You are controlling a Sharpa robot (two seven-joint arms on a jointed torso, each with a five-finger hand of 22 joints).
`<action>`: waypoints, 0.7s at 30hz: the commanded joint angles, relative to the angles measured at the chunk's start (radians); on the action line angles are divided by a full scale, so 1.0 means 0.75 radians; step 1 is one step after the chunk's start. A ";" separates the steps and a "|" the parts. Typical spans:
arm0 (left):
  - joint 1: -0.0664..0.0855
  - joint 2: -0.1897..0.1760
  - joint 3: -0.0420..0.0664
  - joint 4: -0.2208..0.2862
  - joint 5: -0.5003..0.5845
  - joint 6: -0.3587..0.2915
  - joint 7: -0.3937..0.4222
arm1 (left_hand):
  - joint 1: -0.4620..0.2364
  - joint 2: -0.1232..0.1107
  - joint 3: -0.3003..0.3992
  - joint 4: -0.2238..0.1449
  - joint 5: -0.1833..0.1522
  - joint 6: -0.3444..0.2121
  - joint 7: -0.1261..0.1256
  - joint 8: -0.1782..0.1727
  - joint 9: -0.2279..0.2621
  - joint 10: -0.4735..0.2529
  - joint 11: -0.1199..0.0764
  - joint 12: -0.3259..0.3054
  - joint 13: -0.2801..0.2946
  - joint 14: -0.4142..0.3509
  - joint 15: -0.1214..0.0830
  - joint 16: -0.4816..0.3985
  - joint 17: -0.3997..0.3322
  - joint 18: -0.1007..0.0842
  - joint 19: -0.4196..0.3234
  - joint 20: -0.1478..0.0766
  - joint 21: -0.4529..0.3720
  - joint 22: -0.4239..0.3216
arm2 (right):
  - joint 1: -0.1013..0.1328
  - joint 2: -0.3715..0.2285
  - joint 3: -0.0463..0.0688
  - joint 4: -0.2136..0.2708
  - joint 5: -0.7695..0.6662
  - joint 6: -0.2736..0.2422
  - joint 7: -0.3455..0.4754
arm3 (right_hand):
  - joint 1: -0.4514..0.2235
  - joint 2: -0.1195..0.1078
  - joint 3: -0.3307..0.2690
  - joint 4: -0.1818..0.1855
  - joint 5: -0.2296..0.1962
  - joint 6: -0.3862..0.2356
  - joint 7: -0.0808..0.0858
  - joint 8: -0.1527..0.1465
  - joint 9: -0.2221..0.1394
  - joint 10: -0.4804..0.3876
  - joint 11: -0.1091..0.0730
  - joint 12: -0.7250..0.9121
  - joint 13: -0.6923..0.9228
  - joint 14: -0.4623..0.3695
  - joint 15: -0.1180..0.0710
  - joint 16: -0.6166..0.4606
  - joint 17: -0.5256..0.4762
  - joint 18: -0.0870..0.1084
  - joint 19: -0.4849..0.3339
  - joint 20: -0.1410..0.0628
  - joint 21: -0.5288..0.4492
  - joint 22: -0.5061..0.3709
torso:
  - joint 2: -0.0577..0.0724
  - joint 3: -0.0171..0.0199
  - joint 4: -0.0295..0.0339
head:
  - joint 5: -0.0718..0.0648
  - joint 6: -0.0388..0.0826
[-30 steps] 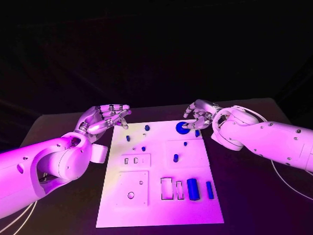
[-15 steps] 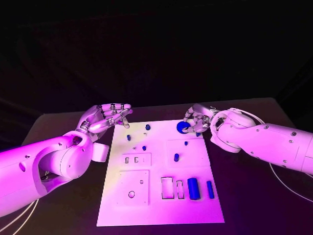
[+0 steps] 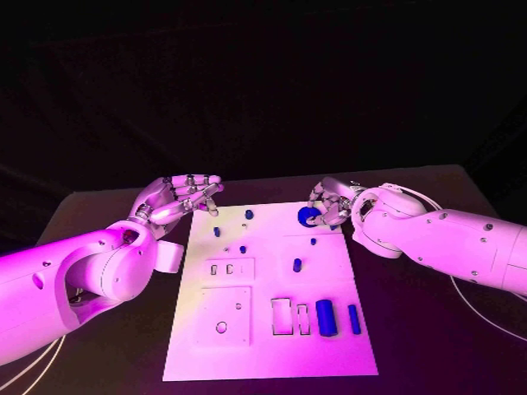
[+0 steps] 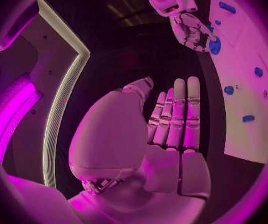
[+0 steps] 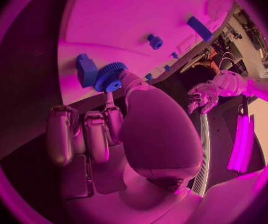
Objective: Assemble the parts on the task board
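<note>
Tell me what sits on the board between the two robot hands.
In the head view, between the left robot hand and the right robot hand on the blue gear, one small blue peg stands on the white board.

My left arm (image 3: 62, 284) reaches in across the bench, and my left hand (image 3: 178, 197) hovers at the far left corner of the task board (image 3: 258, 346), holding nothing. From the left wrist camera its fingers (image 4: 182, 112) lie straight and close together, thumb off to the side. My right arm (image 3: 465, 247) comes in from the other side, and my right hand (image 3: 333, 202) is at the far right of the board, its thumb tip pressed to the blue gear (image 5: 111, 76), other fingers (image 5: 84, 134) curled beneath.
</note>
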State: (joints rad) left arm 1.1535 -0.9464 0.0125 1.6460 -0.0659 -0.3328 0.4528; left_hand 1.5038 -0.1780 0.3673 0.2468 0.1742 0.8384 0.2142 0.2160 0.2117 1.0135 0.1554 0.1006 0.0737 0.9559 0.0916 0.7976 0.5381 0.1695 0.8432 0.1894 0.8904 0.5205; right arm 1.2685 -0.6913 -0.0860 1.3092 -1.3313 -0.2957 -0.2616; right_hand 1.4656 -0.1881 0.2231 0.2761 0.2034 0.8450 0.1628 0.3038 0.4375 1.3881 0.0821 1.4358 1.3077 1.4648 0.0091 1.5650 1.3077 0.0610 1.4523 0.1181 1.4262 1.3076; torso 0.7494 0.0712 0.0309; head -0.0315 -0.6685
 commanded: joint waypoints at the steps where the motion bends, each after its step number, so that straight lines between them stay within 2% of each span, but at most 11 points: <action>1: 0.001 0.002 0.001 0.003 0.000 0.021 0.014 | 0.009 -0.003 0.010 0.001 -0.008 -0.002 -0.004 0.006 0.002 0.006 0.002 -0.008 0.002 -0.010 -0.001 0.008 0.002 0.017 -0.011 -0.003 0.005 0.002 | -0.003 0.005 -0.003 -0.003 -0.040 0.026 -0.014 | 0.036 0.008 0.034 -0.004 0.006 0.017 0.000 0.009 -0.005 0.009 -0.002 0.009 0.093 0.141 0.002 0.007 0.348 -0.022 0.008 -0.002 0.006 0.127 | 0.001 0.0002 -0.0013 | 0.000 -0.004; 11: 0.001 0.001 0.001 0.003 0.000 0.020 0.013 | 0.009 -0.003 0.010 0.001 -0.008 -0.002 -0.004 0.006 0.002 0.006 0.002 -0.008 0.002 -0.010 -0.001 0.008 0.002 0.017 -0.011 -0.003 0.005 0.002 | -0.003 0.013 -0.007 0.000 -0.138 -0.006 -0.029 | 0.083 -0.008 0.134 -0.029 0.007 0.048 -0.007 0.013 -0.018 0.013 -0.008 0.009 0.097 0.141 -0.004 0.007 0.350 -0.024 0.012 -0.007 0.011 0.138 | 0.000 0.0001 -0.0006 | 0.001 -0.010; 15: 0.001 0.002 0.001 0.001 0.000 0.020 0.012 | 0.009 -0.003 0.010 0.001 -0.008 -0.002 -0.004 0.006 0.002 0.006 0.002 -0.008 0.002 -0.010 -0.001 0.008 0.002 0.017 -0.011 -0.003 0.005 0.002 | -0.003 0.012 -0.008 0.019 -0.156 -0.058 -0.011 | 0.077 -0.012 0.172 -0.032 0.005 0.070 -0.013 0.022 -0.018 0.027 -0.013 0.018 0.110 0.141 -0.008 0.008 0.351 -0.026 0.018 -0.010 0.019 0.148 | 0.000 0.0013 -0.0010 | 0.005 -0.010; 21: 0.001 0.003 0.001 -0.002 0.000 0.021 0.013 | 0.009 -0.003 0.010 0.001 -0.008 -0.002 -0.004 0.006 0.002 0.006 0.002 -0.008 0.002 -0.010 -0.001 0.008 0.002 0.017 -0.011 -0.003 0.005 0.002 | -0.003 0.010 -0.007 0.067 -0.206 -0.143 0.008 | 0.044 -0.022 0.206 -0.026 0.003 0.109 -0.029 0.043 -0.014 0.043 -0.027 0.026 0.121 0.141 -0.019 0.008 0.351 -0.032 0.033 -0.019 0.037 0.172 | -0.001 0.0004 -0.0002 | 0.008 -0.009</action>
State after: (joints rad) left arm 1.1536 -0.9463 0.0125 1.6440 -0.0660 -0.3328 0.4525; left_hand 1.5039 -0.1780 0.3673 0.2468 0.1742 0.8384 0.2142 0.2160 0.2115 1.0135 0.1554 0.1006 0.0737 0.9559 0.0916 0.7975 0.5380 0.1695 0.8431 0.1894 0.8900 0.5203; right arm 1.2662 -0.6841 -0.0922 1.3509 -1.4317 -0.3490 -0.2667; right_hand 1.5143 -0.2071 0.3719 0.2567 0.2054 0.9019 0.1547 0.3123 0.4217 1.4136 0.0639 1.4502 1.3075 1.4650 0.0013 1.5649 1.3075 0.0455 1.4629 0.1074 1.4502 1.3074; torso 0.7490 0.0716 0.0303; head -0.0265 -0.6760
